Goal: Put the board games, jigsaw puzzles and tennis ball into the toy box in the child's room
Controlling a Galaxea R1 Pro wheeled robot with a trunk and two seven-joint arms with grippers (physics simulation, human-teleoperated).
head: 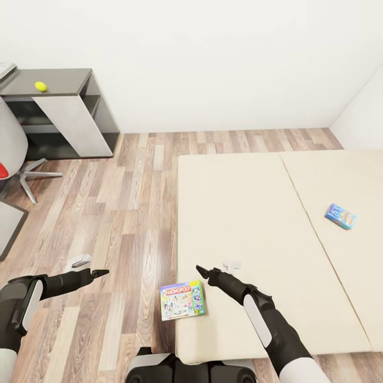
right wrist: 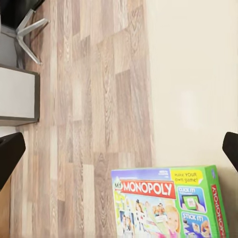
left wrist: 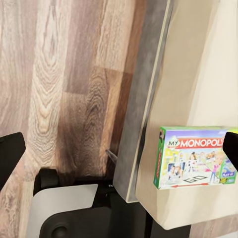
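Two board games lie on the bed (head: 250, 213), and the right claw (head: 202, 272) hangs empty above the mattress with its jaws spread wide, dark fingertips (right wrist: 230, 146) far apart in its wrist view. Just beside and below that claw, toward the robot, sits the green-edged Monopoly box (head: 182, 300), flat at the bed's near corner with one side at the mattress edge, or perhaps a little past it. It looks like a stiff cardboard carton, light for its size, with a glossy printed lid that could slide between the pads; it lies too broad for a grip across its face, so the likely hold is across its thin depth at that edge, or along a short side once it is tipped up. Well away from the right claw, far out across the second mattress panel, rests the small blue game (head: 340, 216), narrow enough, by the look of it, to be pinched straight across. The left claw (head: 101, 273) hovers over the wood floor (head: 122, 213) beside the bed, also empty; its wrist view shows its tips (left wrist: 10, 148) wide apart, with the Monopoly box seen beyond them. Far ahead of it, against the wall, the tennis ball (head: 41, 85) sits on the dark end unit of the tabletop (head: 64, 81); round and fuzzy, it would likely roll if nudged. The toy box cannot be made out, so its contents cannot be told.
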